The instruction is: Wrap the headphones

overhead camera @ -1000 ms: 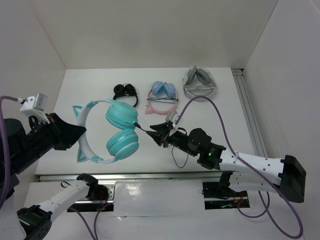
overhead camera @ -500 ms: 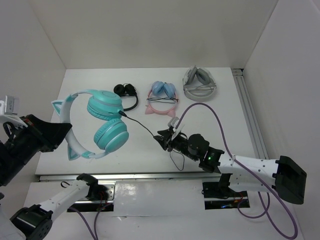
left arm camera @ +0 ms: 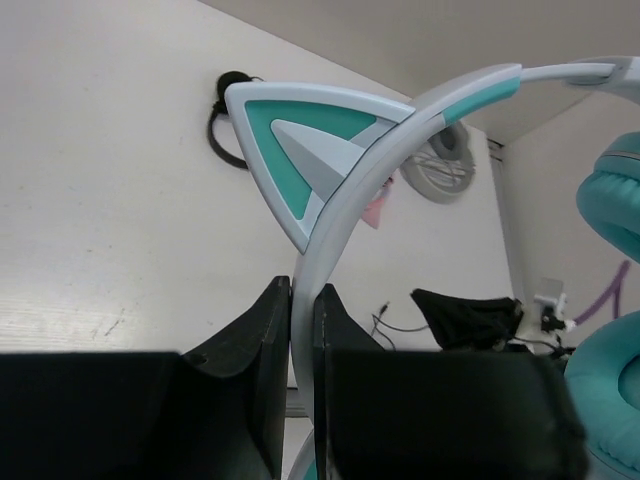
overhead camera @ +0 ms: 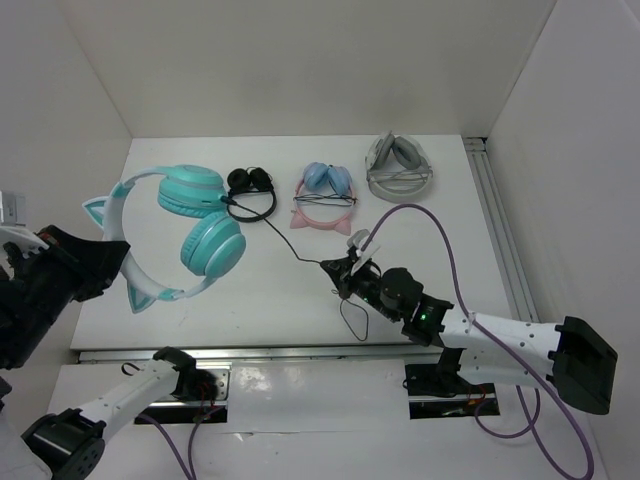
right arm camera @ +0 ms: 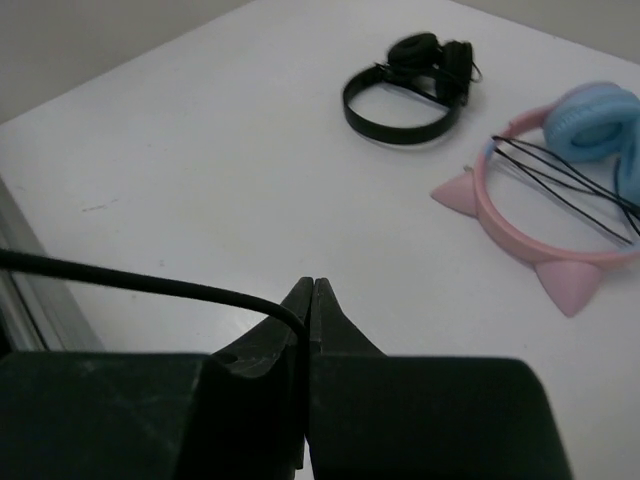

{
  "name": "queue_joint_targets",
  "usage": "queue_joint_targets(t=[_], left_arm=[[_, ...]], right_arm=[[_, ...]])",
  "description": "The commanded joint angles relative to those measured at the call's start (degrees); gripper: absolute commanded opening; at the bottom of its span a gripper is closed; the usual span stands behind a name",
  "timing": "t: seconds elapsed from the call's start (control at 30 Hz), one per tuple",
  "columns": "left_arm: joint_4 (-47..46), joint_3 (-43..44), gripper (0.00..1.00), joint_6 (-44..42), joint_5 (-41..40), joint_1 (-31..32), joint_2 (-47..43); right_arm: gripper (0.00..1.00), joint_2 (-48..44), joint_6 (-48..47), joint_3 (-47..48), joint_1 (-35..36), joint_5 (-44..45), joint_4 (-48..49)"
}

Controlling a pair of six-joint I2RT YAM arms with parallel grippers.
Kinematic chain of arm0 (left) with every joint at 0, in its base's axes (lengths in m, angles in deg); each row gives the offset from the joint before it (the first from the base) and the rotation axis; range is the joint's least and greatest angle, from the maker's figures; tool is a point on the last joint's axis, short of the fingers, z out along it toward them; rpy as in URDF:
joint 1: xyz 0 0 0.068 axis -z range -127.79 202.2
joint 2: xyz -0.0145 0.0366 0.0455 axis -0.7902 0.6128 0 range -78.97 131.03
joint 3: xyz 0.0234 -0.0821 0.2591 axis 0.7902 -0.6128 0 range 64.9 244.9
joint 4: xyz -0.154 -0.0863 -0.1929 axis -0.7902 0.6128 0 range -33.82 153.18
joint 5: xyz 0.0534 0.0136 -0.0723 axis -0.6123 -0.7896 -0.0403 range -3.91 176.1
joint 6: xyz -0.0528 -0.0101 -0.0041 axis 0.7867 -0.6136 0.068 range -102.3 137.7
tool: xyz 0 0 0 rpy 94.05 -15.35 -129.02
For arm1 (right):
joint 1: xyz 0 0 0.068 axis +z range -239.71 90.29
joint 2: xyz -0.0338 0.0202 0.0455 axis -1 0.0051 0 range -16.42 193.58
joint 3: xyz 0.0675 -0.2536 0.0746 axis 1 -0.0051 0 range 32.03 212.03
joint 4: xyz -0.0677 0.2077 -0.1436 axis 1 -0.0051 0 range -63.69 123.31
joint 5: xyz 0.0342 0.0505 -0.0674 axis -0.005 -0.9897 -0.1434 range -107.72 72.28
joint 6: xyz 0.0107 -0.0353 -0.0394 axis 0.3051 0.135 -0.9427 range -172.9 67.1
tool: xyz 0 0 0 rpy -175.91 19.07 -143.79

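Teal headphones (overhead camera: 212, 245) are held up off the table (overhead camera: 440, 240), over its left side. The headband (overhead camera: 112, 205) arches to the left and both cups face the middle. In the top view the upper cup sits just beside the small black pair (overhead camera: 250, 188).

Grip: the left gripper (overhead camera: 120, 262) is clamped on the headband, its fingers (left arm camera: 262, 345) pressed flat against both faces just below one cat ear (left arm camera: 300, 140).

A thin black cable (overhead camera: 285, 240) leaves the upper cup and runs diagonally toward the near right, fairly straight, into the right gripper (overhead camera: 345, 272). In the wrist view the tips are pinched fully together, with the cable entering from the left. More thin cord lies looped on the table just on the near side of that gripper.

Further back sit the pink cat-ear pair (overhead camera: 325, 195), with cord laid across its band, and the grey pair (overhead camera: 400, 168) at the rear right.
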Motion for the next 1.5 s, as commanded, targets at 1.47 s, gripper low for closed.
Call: queue_joint_targets(t=[1.47], left_arm=[[-45.48,-52.91,0.00,-34.10,13.14,45.98,11.13]], right_arm=[[0.00,6.13,-14.36,52.31,19.24,39.16,-55.85]])
